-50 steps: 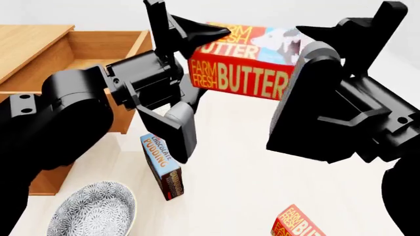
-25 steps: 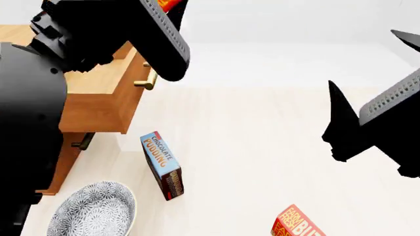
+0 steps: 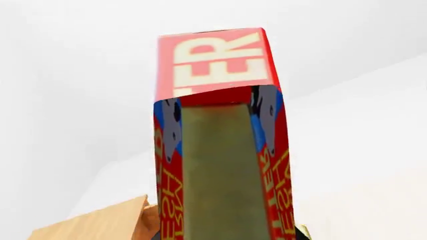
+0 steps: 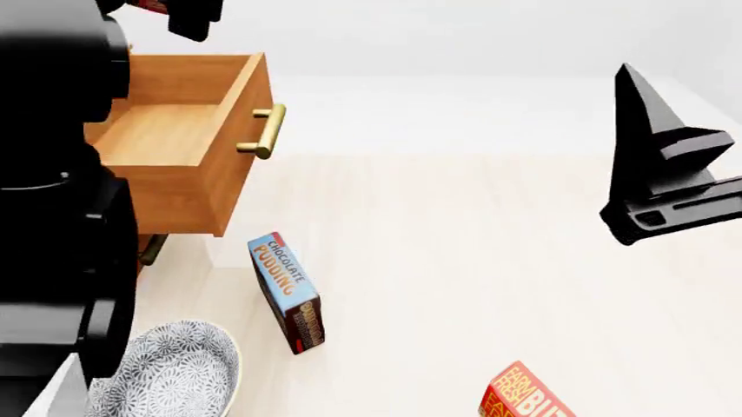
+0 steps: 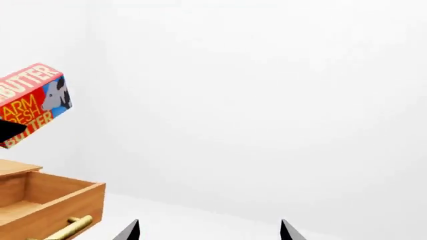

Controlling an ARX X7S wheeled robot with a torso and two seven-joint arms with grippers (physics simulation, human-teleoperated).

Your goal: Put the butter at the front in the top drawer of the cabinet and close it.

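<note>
Currently the butter (image 5: pixel 32 102) is held aloft, tilted, above the open top drawer (image 4: pixel 186 139) of the cabinet (image 5: pixel 13 169), not yet inside it. In the left wrist view the left gripper's fingertips hold the carton from either side, so that gripper is clamped on the butter. Right gripper (image 5: pixel 210 231): only two dark fingertips show, set wide apart, nothing between them. The drawer stands pulled out, its brass handle (image 4: pixel 266 131) facing outward and its interior bare wood. On the floor below the drawer's front stands a blue chocolate pudding box (image 4: pixel 287 292), a patterned bowl (image 4: pixel 168 372) near it, and a second butter carton (image 4: pixel 522 395) at the view's lower edge.
</note>
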